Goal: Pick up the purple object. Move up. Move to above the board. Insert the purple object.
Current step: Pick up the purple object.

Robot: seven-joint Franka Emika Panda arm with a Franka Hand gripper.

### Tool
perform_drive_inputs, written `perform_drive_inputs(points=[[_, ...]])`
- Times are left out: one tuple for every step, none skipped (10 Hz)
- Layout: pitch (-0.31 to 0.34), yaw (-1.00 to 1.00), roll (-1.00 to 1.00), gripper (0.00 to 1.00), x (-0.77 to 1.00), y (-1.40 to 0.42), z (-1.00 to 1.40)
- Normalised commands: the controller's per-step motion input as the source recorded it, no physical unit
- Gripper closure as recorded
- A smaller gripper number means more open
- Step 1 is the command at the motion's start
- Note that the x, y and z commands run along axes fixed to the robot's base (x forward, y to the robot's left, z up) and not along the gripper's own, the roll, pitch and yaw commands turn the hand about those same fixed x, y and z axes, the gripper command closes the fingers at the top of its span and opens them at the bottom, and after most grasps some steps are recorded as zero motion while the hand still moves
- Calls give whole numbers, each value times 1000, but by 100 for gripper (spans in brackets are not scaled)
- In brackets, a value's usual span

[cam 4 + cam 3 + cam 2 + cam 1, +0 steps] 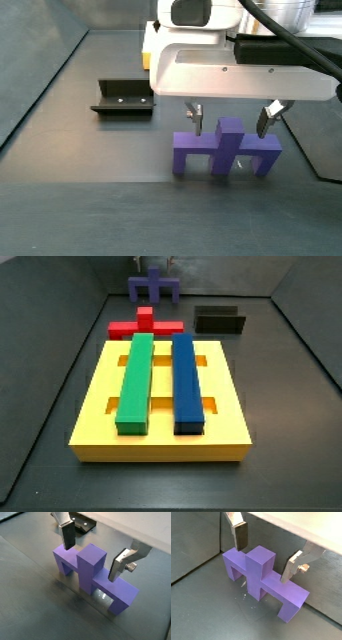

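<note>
The purple object (271, 587) stands on its prongs on the dark floor, with its stem pointing up between my fingers. My gripper (264, 562) is open and straddles the stem; both silver fingers (239, 537) hang just above the crossbar, and a gap shows on each side of the stem. A side view shows the gripper (229, 128) low over the purple object (225, 158). In another side view the board (94, 406) lies near the camera as a big yellow slab, and the purple object (156, 288) stands far behind it.
A green bar (138, 381) and a dark-blue bar (187, 381) lie side by side on the board. A red cross block (144, 324) and a black box (221, 321) sit between the board and the purple piece. The fixture (123, 100) stands beside the gripper.
</note>
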Motion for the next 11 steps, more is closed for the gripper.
perform_drive_inputs(points=[[-66, 0, -10, 0, 0, 0, 23], [-71, 0, -103, 0, 0, 0, 0], [-107, 0, -146, 0, 0, 0, 0], [-130, 0, -116, 0, -111, 0, 0], [-147, 29, -136, 0, -140, 0, -31], [-96, 60, -97, 0, -40, 0, 0], [-79, 117, -61, 0, -29, -31, 0], [-56, 114, -46, 0, -20, -9, 0], [-64, 94, -23, 0, -3, -9, 0], [-36, 157, 0, 0, 0, -46, -11], [-19, 77, 0, 0, 0, -29, 0]])
